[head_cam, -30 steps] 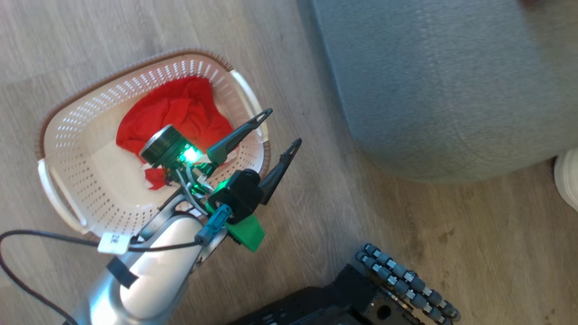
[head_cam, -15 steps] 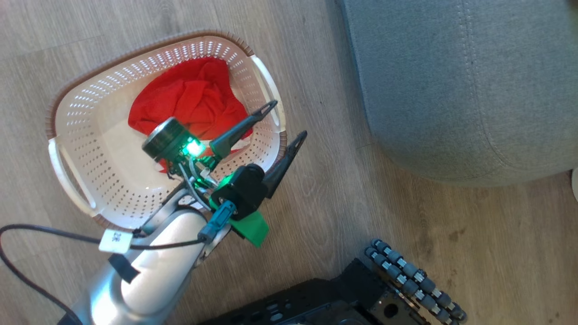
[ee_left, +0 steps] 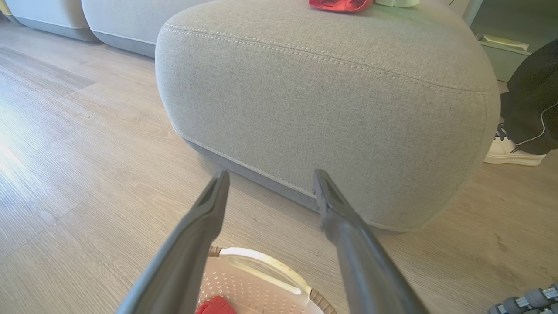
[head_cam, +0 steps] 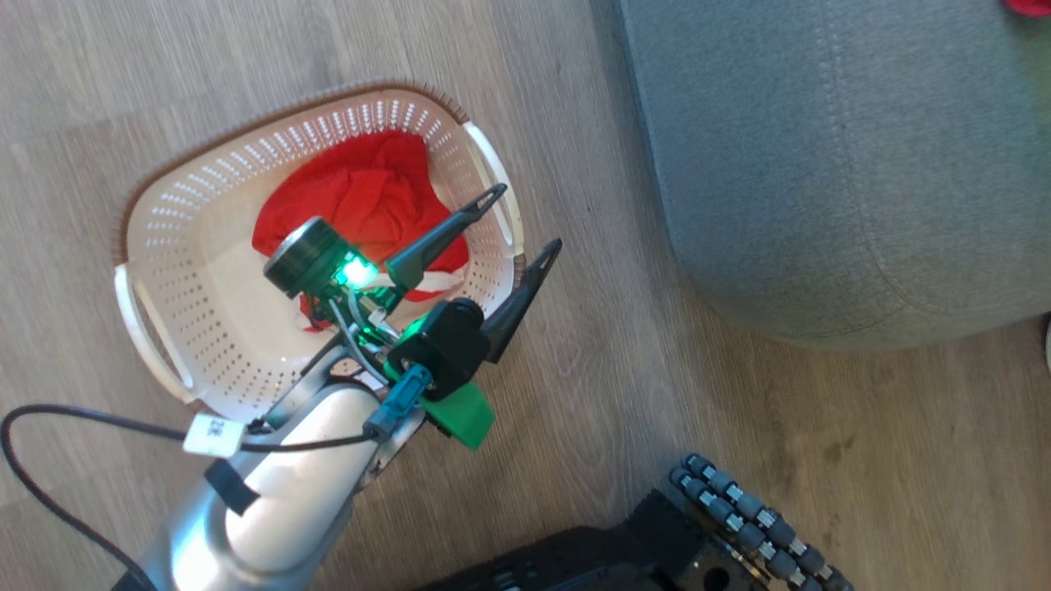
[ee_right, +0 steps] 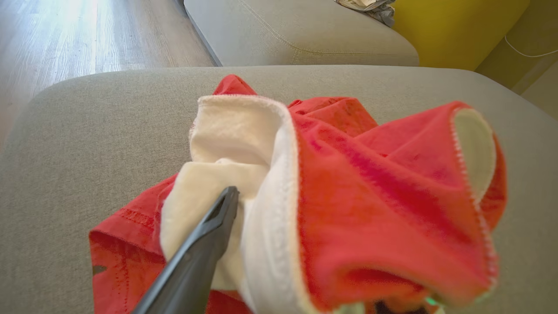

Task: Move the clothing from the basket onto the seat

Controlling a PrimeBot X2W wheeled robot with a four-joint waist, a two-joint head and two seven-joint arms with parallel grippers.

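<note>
**1 garment on the seat, 1 in the basket**

The left gripper (head_cam: 529, 217) is spread wide and holds nothing. Its 2 dark fingers hang above the right-hand rim of the basket (head_cam: 189, 246) and point toward the grey seat (head_cam: 821, 164). In the head view its wrist and pale forearm (head_cam: 279, 509) lie across the basket. They cover part of the red garment (head_cam: 369, 193) bunched against the basket's far wall, and white trim shows beside the wrist. A strip of bare wooden floor (head_cam: 616, 369) lies between basket and seat.

The right gripper (ee_right: 279, 192) is over the seat top. 1 finger (ee_right: 205, 248) shows against the white panel of a second red garment (ee_right: 370, 196), which lies crumpled on the cushion. The cloth stands in front of where the other finger would be, but the jaws are spread, not clamped on it.

The robot's dark base with grey rollers (head_cam: 755, 525) sits on the floor near the seat's rounded corner. A black cable (head_cam: 49, 460) loops beside the left forearm. A white shoe (ee_left: 510, 155) stands on the floor beside the seat. Another grey cushion (ee_right: 296, 39) and a yellow wall (ee_right: 457, 30) lie beyond.
</note>
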